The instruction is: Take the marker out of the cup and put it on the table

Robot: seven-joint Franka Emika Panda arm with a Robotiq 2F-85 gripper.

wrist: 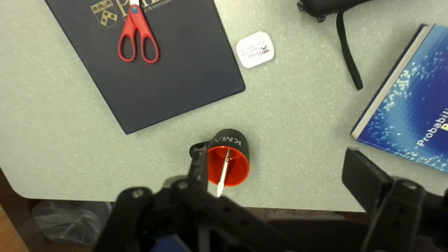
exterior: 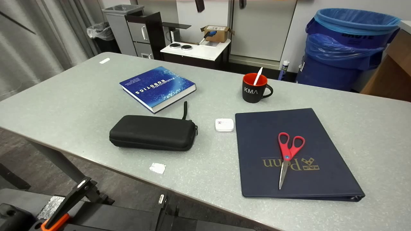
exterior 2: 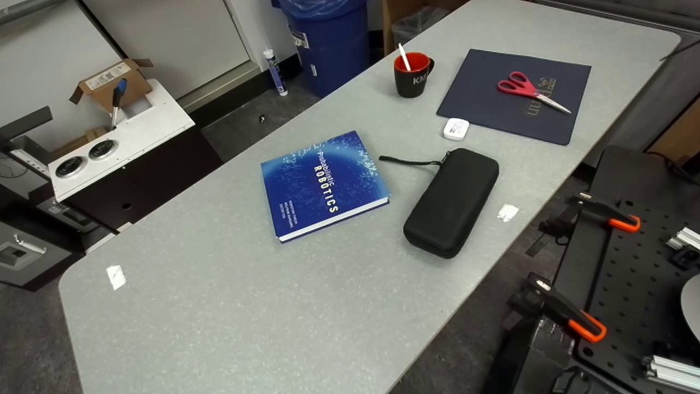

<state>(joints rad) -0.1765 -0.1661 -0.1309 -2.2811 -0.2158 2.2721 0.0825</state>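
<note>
The marker is a thin white stick [exterior: 258,76] leaning in the cup, its upper end above the rim. It also shows in an exterior view [exterior 2: 404,57] and in the wrist view [wrist: 224,171]. The cup [exterior: 252,93] is a black mug, red inside, upright with its handle at the side; it also shows in an exterior view [exterior 2: 411,85] and the wrist view [wrist: 229,138]. The table [exterior: 205,150] is light grey. My gripper [wrist: 280,169] is open and empty, high above the table. Its left finger covers part of the cup in the wrist view. Only its fingertips show in an exterior view [exterior: 221,4].
A dark blue folder [exterior: 266,134] with red-handled scissors [exterior: 286,154] lies near the cup. A small white case [exterior: 224,125], a black zip case [exterior: 152,133] with a strap and a blue book [exterior: 157,86] lie on the table. The cup stands near a table edge.
</note>
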